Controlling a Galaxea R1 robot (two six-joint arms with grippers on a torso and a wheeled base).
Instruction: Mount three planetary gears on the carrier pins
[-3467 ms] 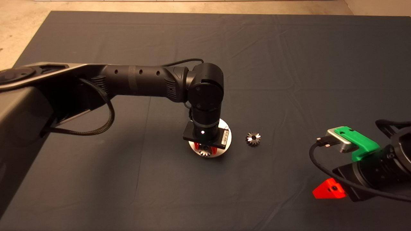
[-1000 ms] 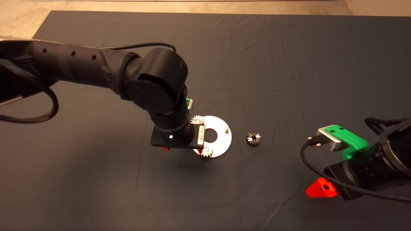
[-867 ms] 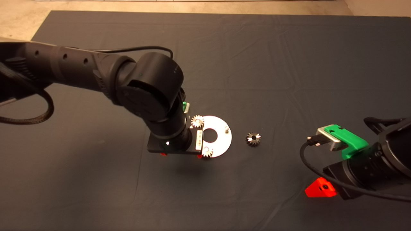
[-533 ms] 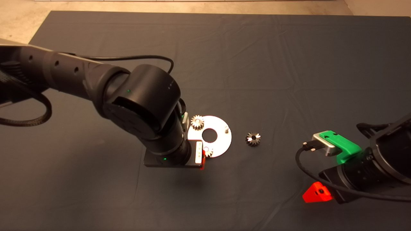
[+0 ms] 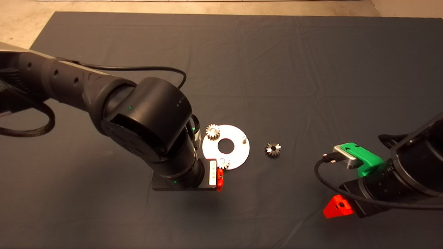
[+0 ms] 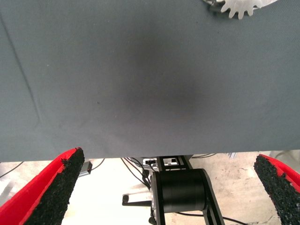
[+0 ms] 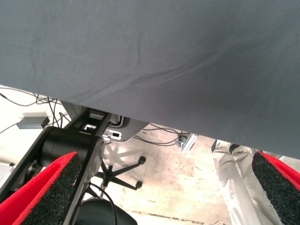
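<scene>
On the dark mat point(image 5: 277, 69) a flat white disc point(image 5: 238, 152) with a round central hole is seen near the middle of the head view. Two of the planetary gears are seated on carrier pins at the disc's rim: one gear point(image 5: 212, 131) on the far left part of the rim, a second gear point(image 5: 223, 163) on the near part, the latter also caught at the border of the left wrist view point(image 6: 241, 7). A third carrier pin point(image 5: 244, 139) stands bare on the right part of the disc. The third gear point(image 5: 273, 149) lies flat on the mat just to the right of the disc, apart from it and untouched. The left gripper point(image 5: 218, 178) is held just beside the near-left edge of the disc, close to the second gear but clear of it; in the left wrist view its fingers point(image 6: 61, 187) are spread wide with nothing between them, only bare mat and the floor beyond being shown. The right gripper point(image 5: 337, 207) is positioned at the lower right of the mat, well apart from the loose gear; in the right wrist view its fingers point(image 7: 51, 187) are likewise parted and empty, and past the mat's edge a chair base point(image 7: 117, 176), cables and a person's leg point(image 7: 234, 178) are visible.
</scene>
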